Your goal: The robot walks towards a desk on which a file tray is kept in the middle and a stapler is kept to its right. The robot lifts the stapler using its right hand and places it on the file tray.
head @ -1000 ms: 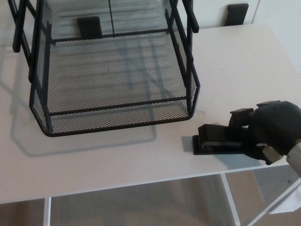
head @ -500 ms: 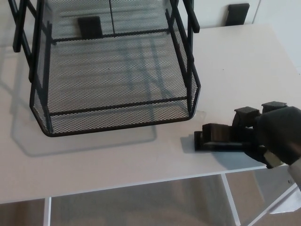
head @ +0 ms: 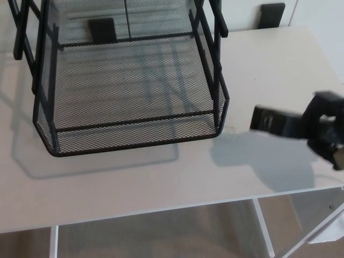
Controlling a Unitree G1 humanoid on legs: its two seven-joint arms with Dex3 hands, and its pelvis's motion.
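Note:
A black mesh file tray point(head: 45, 137) stands on the white desk point(head: 161, 177), filling the upper left of the head view. To its right my right hand point(head: 327, 129) is shut on the black stapler point(head: 275, 122) and holds it in the air above the desk, with a shadow underneath. The stapler points left, towards the tray's right wall, and is blurred by motion. My left hand does not show.
The desk's front edge runs across the lower part of the picture, with the frame and floor below. Two dark blocks point(head: 271, 14) sit beyond the desk's back edge, one seen through the tray mesh.
The stapler lay flat on the desk with my right hand closing around it. Now it has been lifted off the surface and carried up and to the right.

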